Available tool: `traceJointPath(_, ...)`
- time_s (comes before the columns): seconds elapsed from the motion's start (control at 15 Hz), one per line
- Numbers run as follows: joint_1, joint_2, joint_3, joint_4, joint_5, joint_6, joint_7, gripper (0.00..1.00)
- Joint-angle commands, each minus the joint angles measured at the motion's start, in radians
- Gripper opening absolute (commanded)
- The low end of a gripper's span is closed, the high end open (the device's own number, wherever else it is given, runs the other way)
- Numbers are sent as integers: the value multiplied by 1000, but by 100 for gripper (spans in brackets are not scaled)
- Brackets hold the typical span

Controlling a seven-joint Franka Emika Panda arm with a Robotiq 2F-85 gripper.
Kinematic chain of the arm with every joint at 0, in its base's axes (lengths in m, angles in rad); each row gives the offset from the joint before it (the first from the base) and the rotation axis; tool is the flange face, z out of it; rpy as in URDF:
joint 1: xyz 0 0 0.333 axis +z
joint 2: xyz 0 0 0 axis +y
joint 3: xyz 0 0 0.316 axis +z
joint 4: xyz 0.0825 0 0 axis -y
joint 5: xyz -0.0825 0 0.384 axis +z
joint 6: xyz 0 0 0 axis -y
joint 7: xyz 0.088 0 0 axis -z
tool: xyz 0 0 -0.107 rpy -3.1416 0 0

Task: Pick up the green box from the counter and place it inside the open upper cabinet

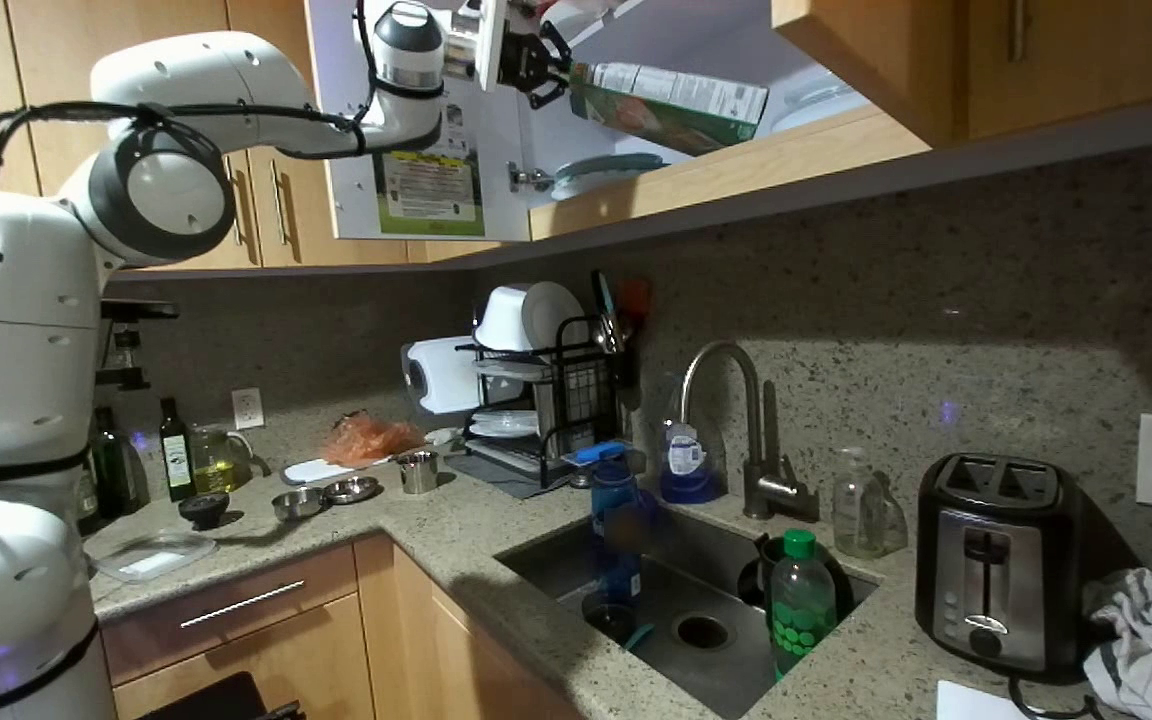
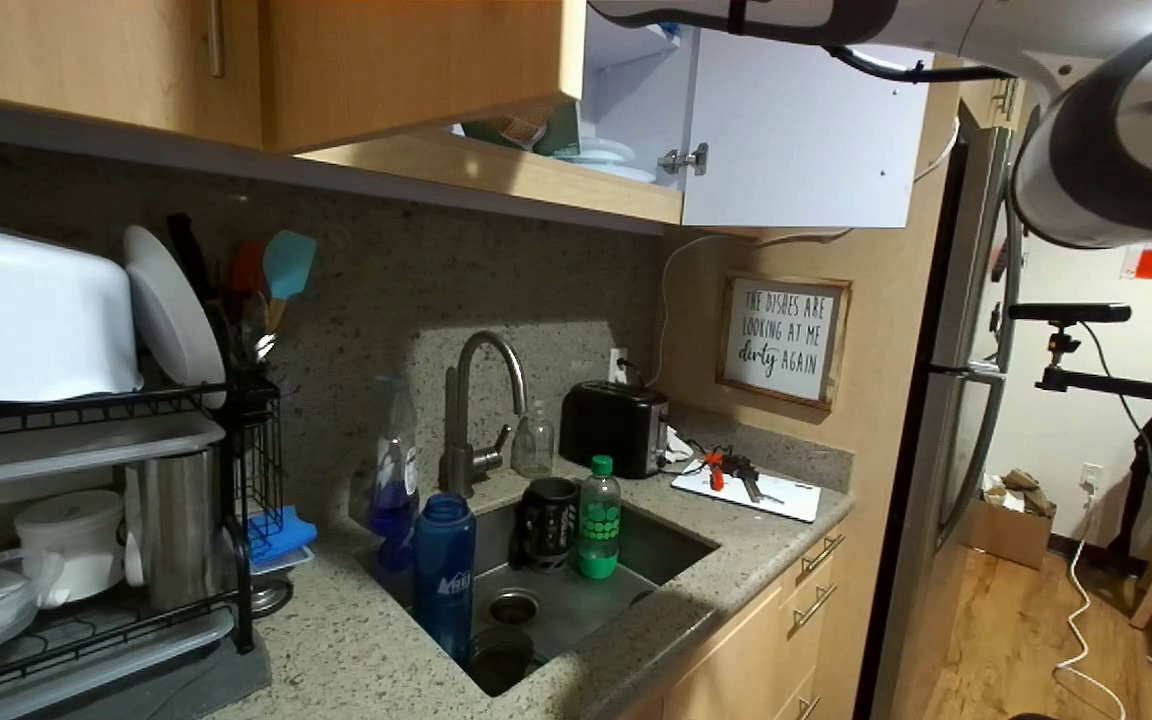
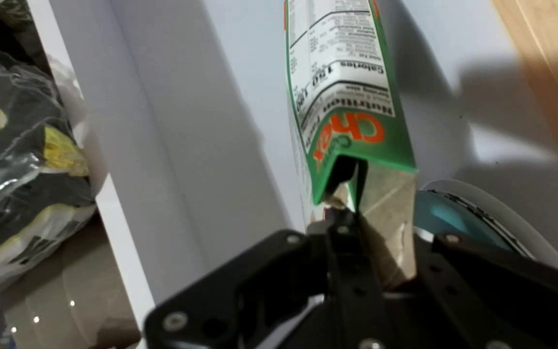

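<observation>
The green box (image 1: 676, 105), with printed white panels, is tilted inside the open upper cabinet (image 1: 736, 175). In an exterior view its far end is lower, near the cabinet's front edge. Part of it shows above that edge in an exterior view (image 2: 521, 130). In the wrist view the box (image 3: 347, 87) points away from me, its near end torn open with a bare cardboard flap. My gripper (image 3: 383, 230) is closed about that flap and near end; the right fingertip is partly hidden. The gripper (image 1: 564, 78) is at the cabinet opening, high above the counter (image 1: 436, 545).
Teal-rimmed dishes (image 1: 606, 170) sit below the box's near end. More plates (image 2: 601, 160) lie beyond it. Open cabinet doors (image 1: 426, 180) (image 1: 866, 70) flank the opening. A shelf edge with plastic bags (image 3: 32, 160) is at the wrist view's left. Faucet (image 1: 736, 380) and dish rack (image 1: 566, 400) stand below.
</observation>
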Motion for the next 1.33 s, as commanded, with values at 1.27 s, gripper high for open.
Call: traceJointPath(1.27,44,130,-14,159,-98,-117,118,6)
